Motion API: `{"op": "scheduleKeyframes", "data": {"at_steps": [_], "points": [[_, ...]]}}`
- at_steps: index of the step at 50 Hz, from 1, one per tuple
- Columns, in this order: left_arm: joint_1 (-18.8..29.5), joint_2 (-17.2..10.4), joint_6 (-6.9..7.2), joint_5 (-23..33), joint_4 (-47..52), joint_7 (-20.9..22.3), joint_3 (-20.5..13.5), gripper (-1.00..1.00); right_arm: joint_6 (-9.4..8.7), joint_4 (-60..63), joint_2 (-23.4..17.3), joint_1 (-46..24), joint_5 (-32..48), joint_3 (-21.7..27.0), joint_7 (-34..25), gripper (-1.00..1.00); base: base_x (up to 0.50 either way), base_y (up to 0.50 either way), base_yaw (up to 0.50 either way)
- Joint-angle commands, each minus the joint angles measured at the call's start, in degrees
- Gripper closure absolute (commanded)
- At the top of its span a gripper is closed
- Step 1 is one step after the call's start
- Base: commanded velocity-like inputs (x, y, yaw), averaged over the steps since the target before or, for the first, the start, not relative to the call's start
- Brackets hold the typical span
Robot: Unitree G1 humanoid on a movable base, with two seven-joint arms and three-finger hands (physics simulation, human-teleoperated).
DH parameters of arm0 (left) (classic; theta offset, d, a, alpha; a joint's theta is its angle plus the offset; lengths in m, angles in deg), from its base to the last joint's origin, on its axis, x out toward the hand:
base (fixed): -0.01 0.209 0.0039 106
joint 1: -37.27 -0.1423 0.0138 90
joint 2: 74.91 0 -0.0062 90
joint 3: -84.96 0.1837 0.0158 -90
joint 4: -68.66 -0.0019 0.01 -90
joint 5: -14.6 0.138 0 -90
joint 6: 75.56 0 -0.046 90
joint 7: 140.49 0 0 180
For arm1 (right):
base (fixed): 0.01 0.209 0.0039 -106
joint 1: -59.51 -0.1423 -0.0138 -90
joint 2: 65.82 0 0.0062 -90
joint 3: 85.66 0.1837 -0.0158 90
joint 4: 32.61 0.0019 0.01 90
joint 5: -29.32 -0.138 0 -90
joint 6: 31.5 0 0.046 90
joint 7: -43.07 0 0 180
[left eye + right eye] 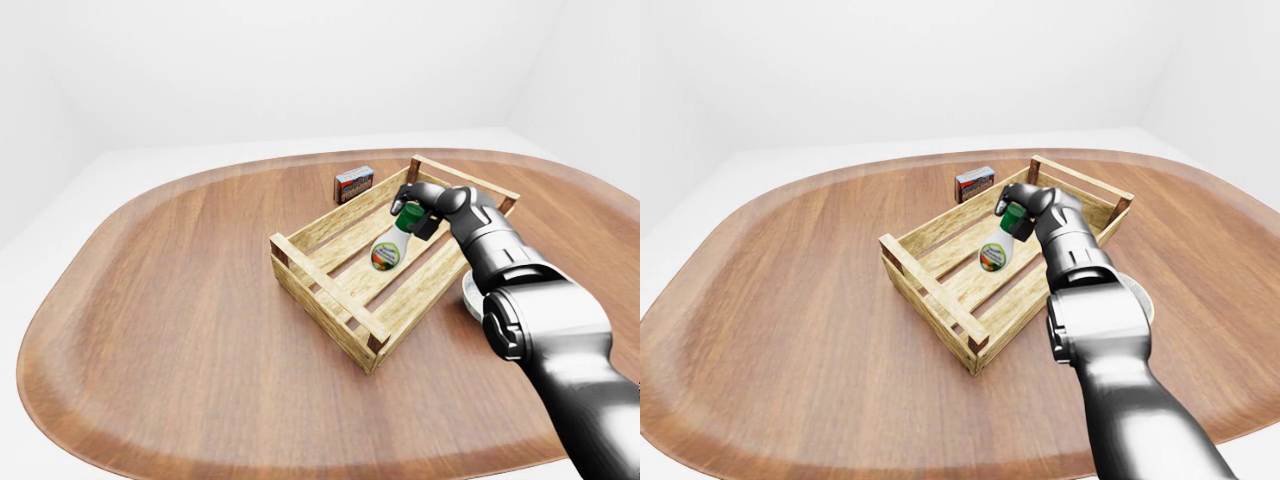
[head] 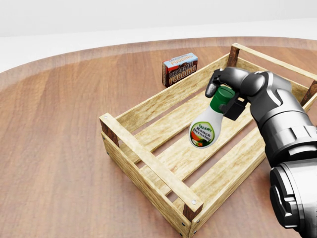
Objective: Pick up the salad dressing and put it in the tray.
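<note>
The salad dressing bottle (image 2: 204, 130), white with a green cap and a ranch label, hangs tilted inside the wooden slatted tray (image 2: 148, 163), its base just above the slats. My right hand (image 2: 223, 94) is shut on the bottle's green cap and neck, reaching in from the right of the head view. The bottle (image 1: 390, 247) and tray (image 1: 320, 285) also show in the left-eye view. My left hand is not in any view.
A chocolate pudding box (image 2: 180, 68) stands on the wooden table (image 2: 54, 148) just beyond the tray's upper-left wall. A white round object (image 1: 472, 295) lies on the table right of the tray, partly hidden by my right arm.
</note>
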Motion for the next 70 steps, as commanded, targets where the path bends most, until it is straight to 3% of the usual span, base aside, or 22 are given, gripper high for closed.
{"op": "scheduleKeyframes", "data": {"at_steps": [1, 12, 20, 33, 48, 56, 59, 70], "points": [[0.05, 0.03, -0.12, 0.06, -0.21, 0.11, 0.02, -1.00, 0.00, -0.19, -0.03, 2.82, 2.96, -0.75, 5.68, 1.00, 0.00, 0.00, 0.00], [0.03, 0.18, -0.23, -0.04, -0.11, 0.13, 0.34, -1.00, 0.00, -0.25, -1.39, 6.34, 4.48, 1.02, 8.90, 1.00, 0.00, 0.00, 0.00], [0.18, 0.31, -0.33, 0.15, -0.11, 0.17, 0.59, -1.00, 0.00, -0.66, -1.82, 7.38, 8.18, -0.55, 12.12, 1.00, 0.00, 0.00, 0.00], [0.36, 0.50, -0.17, 0.35, 0.34, -0.02, 0.84, -1.00, 0.00, -0.61, -3.46, 9.36, 7.03, 1.60, 12.10, 1.00, 0.00, 0.00, 0.00], [0.98, 0.59, -0.60, 0.21, -0.45, 0.05, 1.90, -1.00, 0.00, -1.55, -4.35, 6.55, 7.58, 2.65, 10.48, 1.00, 0.00, 0.00, 0.00], [1.79, 1.14, -1.01, 0.60, -0.12, -0.63, 3.57, -1.00, 0.00, -1.46, -5.10, 4.43, 3.78, 6.08, 13.43, 1.00, 0.00, 0.00, 0.00], [1.59, 1.42, -0.51, 0.60, 0.95, -0.68, 3.50, -1.00, 0.00, -1.57, -5.08, 3.99, 3.68, 5.69, 14.55, 1.00, 0.00, 0.00, 0.00], [1.89, 1.44, -0.90, 0.69, 0.22, -0.66, 3.88, -1.00, 0.00, -1.77, -4.43, 5.25, 4.25, 5.39, 16.45, 1.00, 0.00, 0.00, 0.00]]}}
